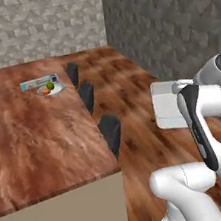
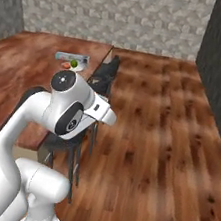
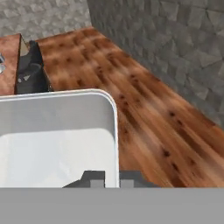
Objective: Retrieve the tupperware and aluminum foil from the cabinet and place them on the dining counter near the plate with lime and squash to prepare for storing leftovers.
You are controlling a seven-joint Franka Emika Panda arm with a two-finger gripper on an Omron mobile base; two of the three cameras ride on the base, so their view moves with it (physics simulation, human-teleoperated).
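My gripper (image 3: pixel 112 178) is shut on the rim of the tupperware (image 3: pixel 57 135), a pale grey-white container with rounded corners. In the left base view the tupperware (image 1: pixel 168 106) hangs over the wooden floor, to the right of the dining counter (image 1: pixel 31 140). Far back on that counter lies the aluminum foil (image 1: pixel 38 82) carton. Just in front of it sits the plate (image 1: pixel 58 90) with the green lime (image 1: pixel 51 85) and the orange squash (image 1: pixel 46 91). From the right base view the foil (image 2: pixel 73 57), lime (image 2: pixel 74 63) and squash (image 2: pixel 65 65) appear beyond my arm. The cabinet is out of view.
Three dark stools (image 1: pixel 111 131) line the counter's right side, between the counter and the open wood floor (image 2: pixel 153 139). Grey stone walls (image 1: pixel 168 17) close the room at the back and right.
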